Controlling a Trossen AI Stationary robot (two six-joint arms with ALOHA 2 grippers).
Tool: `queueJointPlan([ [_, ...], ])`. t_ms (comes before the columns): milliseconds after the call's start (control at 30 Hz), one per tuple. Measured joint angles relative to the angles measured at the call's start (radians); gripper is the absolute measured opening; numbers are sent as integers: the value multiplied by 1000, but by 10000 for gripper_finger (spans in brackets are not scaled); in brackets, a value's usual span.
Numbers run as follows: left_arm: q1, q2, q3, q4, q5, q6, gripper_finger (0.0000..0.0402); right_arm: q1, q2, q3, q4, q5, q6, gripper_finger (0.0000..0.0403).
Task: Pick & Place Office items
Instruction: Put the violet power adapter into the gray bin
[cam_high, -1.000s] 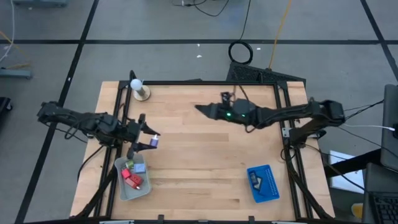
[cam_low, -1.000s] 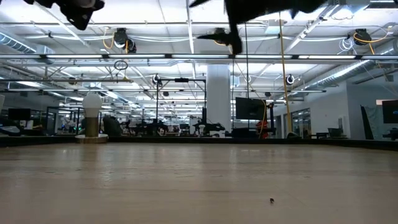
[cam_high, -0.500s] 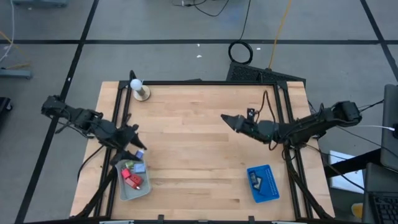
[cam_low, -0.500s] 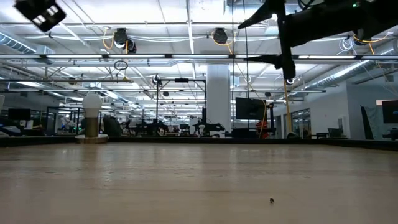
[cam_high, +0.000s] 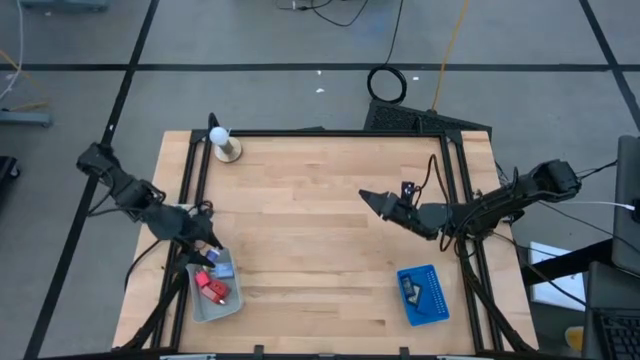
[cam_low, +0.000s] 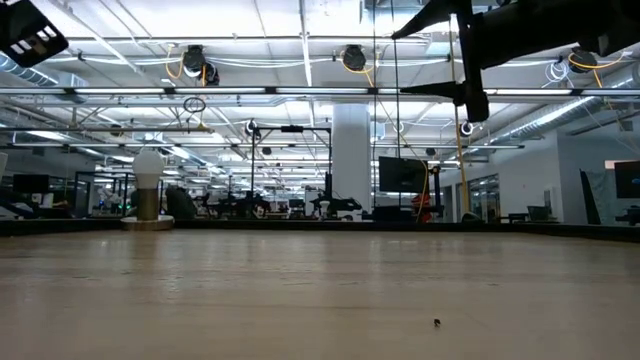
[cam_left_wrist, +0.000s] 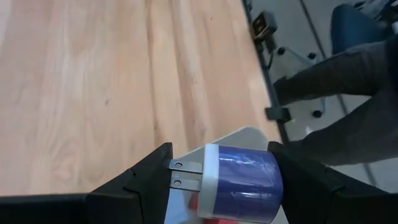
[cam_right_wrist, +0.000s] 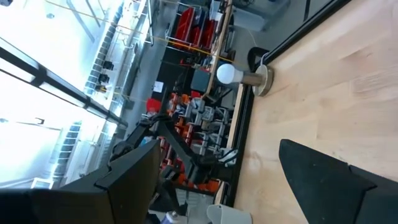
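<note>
1. We see the right claw (cam_right_wrist: 211, 186) with its two dark fingers (cam_right_wrist: 323, 180) spread wide, nothing between them.
2. Past them lies the wooden counter (cam_right_wrist: 348, 87), its black frame rail (cam_right_wrist: 298, 31) running along the edge.
3. A white ball (cam_right_wrist: 225, 73) on a wooden base (cam_right_wrist: 258, 79) sits at the counter's corner, just inside the rail.
4. Beyond the counter we see the room: red racks (cam_right_wrist: 193, 22), bright windows (cam_right_wrist: 56, 56) and dark equipment.

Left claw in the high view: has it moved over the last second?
Yes. The left claw, shut on a blue plug, has drawn back from over the bare wood toward the grey tray and now sits at the tray's far end.
</note>
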Motion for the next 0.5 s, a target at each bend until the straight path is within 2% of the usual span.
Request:
queueJointPlan([
  [133,-25,37,-9,-38,-26,2,234,-2,0,0,19,1,-7,320],
  [500,-52,95,-144,14,-21,-1,234,-2,1,0,29,0,-11,320],
])
